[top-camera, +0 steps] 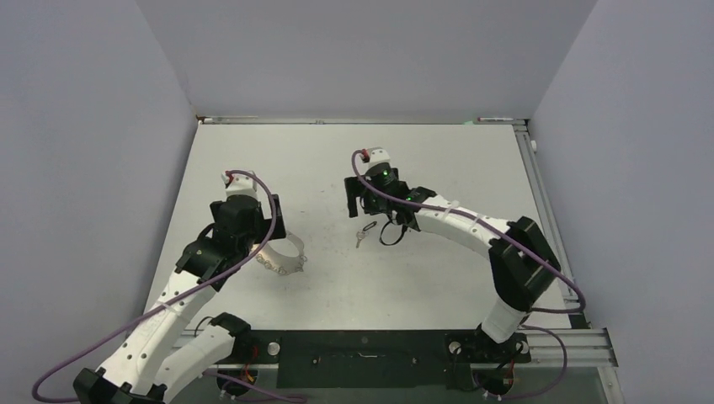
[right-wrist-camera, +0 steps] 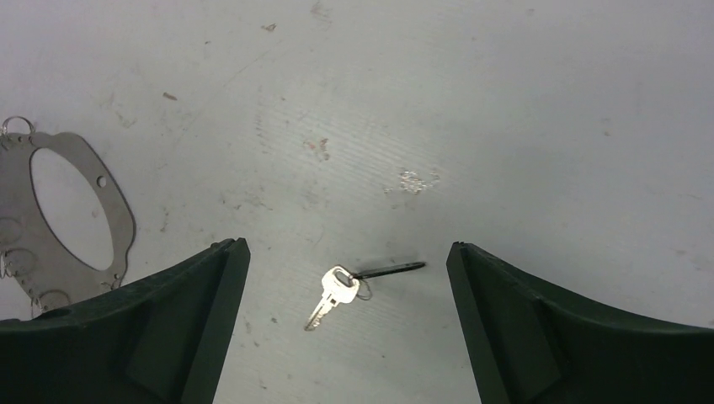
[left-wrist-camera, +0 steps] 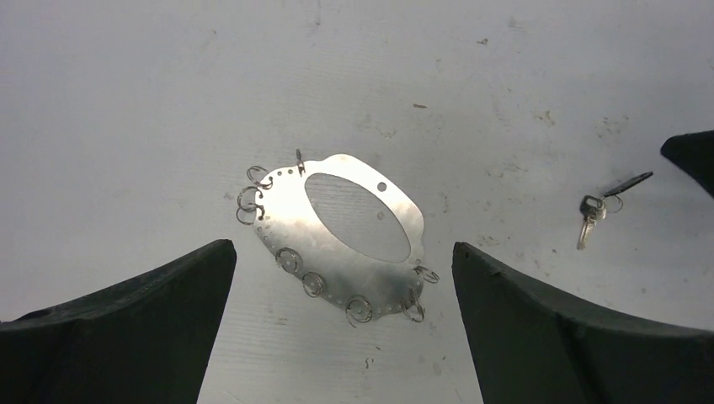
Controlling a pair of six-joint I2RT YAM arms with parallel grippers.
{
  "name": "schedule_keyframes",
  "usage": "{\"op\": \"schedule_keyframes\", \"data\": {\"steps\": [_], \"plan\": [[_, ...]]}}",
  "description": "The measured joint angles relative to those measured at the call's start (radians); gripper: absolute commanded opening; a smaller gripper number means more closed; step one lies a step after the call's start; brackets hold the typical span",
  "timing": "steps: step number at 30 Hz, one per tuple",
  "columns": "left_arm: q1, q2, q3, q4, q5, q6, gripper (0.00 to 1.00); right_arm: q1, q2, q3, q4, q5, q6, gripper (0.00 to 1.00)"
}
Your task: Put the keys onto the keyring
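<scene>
key (right-wrist-camera: 331,296): likely light, stiff, lies flat; pinch head | keyring (left-wrist-camera: 337,240): thin slippery plate; grip rim | left tool (left-wrist-camera: 343,248), right tool (right-wrist-camera: 347,248): both spread

Readable text: none in any view.
keyring (left-wrist-camera: 290,227), centre of the left wrist view: plain metal, no lettering can be made out.
key (right-wrist-camera: 331,296), lower middle of the right wrist view: any stamp too small to read.

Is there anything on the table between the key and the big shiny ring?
No. The left wrist view shows only bare table between keyring and key.
</scene>
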Motion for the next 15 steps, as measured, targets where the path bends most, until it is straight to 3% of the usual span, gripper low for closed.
{"op": "schedule_keyframes", "data": {"steps": [7,15], "plan": [[0.082,-0.039,-0.005,0.005,-0.050,0.013,0.94,0.147,0.237,0.175,-0.035,0.013,0.010,0.84],[0.109,-0.115,-0.010,0.013,-0.069,0.014,0.89,0.275,0.333,0.257,-0.064,0.002,0.012,0.77]]}}
